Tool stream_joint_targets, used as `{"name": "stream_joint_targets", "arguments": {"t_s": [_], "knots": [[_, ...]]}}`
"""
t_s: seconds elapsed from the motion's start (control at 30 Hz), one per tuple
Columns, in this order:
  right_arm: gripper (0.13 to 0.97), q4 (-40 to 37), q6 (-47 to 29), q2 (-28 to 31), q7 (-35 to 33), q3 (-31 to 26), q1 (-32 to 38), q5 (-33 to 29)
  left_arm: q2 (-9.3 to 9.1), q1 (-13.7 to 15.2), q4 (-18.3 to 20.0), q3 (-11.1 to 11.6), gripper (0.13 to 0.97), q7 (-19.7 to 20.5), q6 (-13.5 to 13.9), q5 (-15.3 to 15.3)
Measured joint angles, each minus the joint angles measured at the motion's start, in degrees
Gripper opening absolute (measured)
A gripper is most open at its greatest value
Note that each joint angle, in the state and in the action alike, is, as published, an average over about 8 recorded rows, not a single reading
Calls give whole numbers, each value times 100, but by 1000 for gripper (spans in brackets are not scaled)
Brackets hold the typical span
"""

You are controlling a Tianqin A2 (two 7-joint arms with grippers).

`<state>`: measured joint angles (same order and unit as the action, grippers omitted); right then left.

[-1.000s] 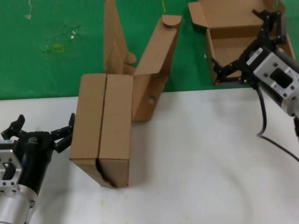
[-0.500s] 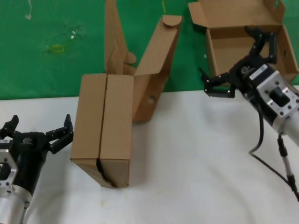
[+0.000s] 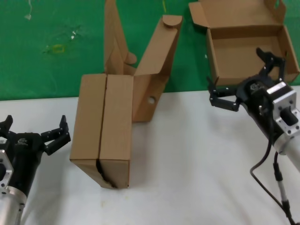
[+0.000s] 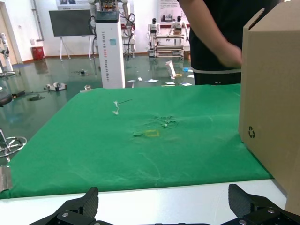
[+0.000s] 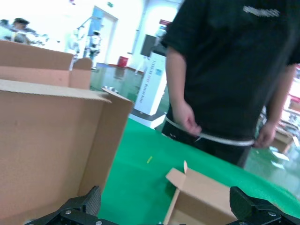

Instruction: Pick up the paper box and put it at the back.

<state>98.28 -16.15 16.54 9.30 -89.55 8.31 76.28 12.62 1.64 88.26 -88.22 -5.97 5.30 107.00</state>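
Observation:
The paper box (image 3: 248, 42) lies open on the green back surface (image 3: 56, 70) at the far right, lid folded away behind it, nothing inside. My right gripper (image 3: 244, 78) hovers open just in front of its near wall, at the edge of the white table, holding nothing. The right wrist view looks between the open fingers at a corner and side flap of the paper box (image 5: 206, 201) on the green. Low at the near left, my left gripper (image 3: 33, 127) is open and empty; its wrist view shows the spread fingertips (image 4: 86, 204) over the white table.
Two paired brown boxes (image 3: 105, 126) stand on edge at the table's middle, lids raised over the green; their side shows at the right edge of the left wrist view (image 4: 274, 93). White tabletop (image 3: 187, 164) spreads in front. A person in black (image 5: 225, 70) stands beyond the far edge.
My right gripper has drawn back from the paper box toward the white table, staying open; the box stays on the green. My left arm has slid slightly down and left.

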Motion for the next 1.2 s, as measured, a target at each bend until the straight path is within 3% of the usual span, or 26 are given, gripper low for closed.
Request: {"name": "stream_joint_targets", "arguments": {"t_s": [0.6,1.2], "knots": [[966,-536,1310,53,-755,-172,-674,2179,371,-134,277,-280,966,485,-430,-314],[966,-581,1422,58,-819,-187,-732,2364,402,-145,301,-304,966,526,-467,-341]]}}
